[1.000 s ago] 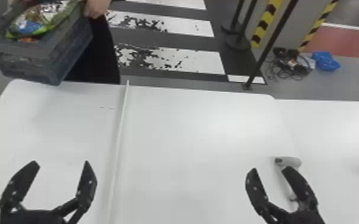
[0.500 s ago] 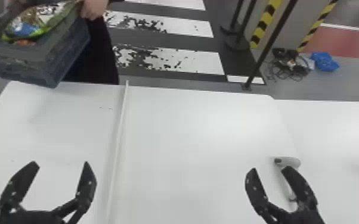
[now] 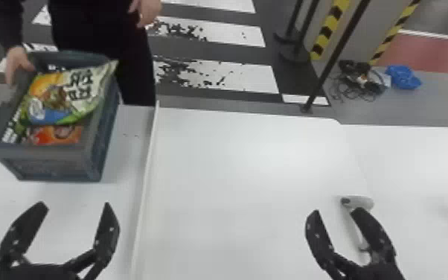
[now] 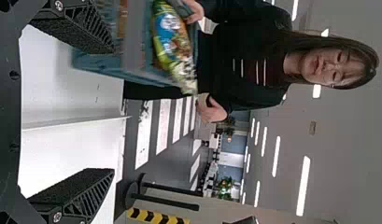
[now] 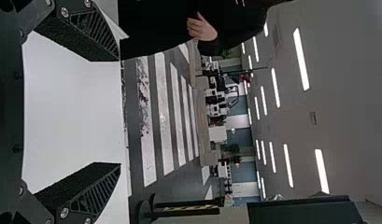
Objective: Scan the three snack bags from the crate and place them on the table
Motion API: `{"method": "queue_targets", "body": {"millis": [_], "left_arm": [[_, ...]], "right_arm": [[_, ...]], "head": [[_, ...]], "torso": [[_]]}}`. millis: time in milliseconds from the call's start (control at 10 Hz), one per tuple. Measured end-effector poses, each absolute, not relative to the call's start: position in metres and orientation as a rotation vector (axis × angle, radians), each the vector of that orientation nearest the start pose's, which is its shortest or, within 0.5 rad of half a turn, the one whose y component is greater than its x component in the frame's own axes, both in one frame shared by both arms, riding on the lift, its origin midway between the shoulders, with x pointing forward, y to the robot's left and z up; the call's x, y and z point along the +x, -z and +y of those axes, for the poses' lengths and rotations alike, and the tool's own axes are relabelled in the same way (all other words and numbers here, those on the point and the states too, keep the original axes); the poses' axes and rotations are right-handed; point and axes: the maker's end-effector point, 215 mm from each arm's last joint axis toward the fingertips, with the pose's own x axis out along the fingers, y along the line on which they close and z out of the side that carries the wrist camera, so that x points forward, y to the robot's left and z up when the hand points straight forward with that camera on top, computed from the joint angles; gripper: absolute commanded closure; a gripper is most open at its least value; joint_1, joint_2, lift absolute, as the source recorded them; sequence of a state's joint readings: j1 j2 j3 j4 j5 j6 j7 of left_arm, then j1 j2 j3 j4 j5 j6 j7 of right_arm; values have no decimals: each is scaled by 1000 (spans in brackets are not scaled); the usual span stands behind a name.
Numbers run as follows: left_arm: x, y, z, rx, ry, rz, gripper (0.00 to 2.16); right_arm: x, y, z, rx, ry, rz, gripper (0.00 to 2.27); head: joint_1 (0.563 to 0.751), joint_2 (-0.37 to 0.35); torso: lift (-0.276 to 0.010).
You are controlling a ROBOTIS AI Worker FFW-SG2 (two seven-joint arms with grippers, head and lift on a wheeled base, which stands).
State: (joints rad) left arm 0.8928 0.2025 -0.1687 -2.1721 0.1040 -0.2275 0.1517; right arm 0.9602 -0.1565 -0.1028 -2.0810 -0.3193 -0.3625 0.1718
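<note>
We've a boxy plastic crate [image 3: 54, 152], glossy green bag [image 3: 69, 95] uppermost, left gripper [image 3: 76, 205] and right gripper [image 3: 335, 211] with jaws wide! We see the orange bag [image 3: 54, 134] only partly.

Lettering noted, none legible. Green snack bag [image 3: 57, 97], lying on top in the crate [image 3: 48, 153]: large dark characters [image 3: 82, 85] in a block on its pale part; a whitish oval label patch [image 3: 36, 108] beside the blue area, print too small to make out. White characters [image 3: 11, 130] by the crate's side wall, blurred; cannot tell which bag bears them. Small white marks [image 3: 53, 67] near the crate's far rim, surface uncertain. In the left wrist view, white print on the green bag's blue area, likewise unreadable.
</note>
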Motion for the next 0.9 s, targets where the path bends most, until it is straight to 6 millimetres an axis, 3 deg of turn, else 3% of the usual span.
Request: {"method": "queue_targets", "body": {"millis": [500, 700, 900], "left_arm": [[316, 362, 181, -85, 89, 99, 90], [332, 365, 181, -70, 95, 92, 90], [354, 379, 181, -15, 84, 141, 87]], "right_arm": [[294, 369, -270, 124, -108, 72, 134], [293, 369, -269, 125, -109, 71, 134], [289, 368, -266, 128, -114, 76, 134]], "head": [[695, -173], [695, -167], [695, -156]], "torso": [[-37], [-37], [-37]]}}
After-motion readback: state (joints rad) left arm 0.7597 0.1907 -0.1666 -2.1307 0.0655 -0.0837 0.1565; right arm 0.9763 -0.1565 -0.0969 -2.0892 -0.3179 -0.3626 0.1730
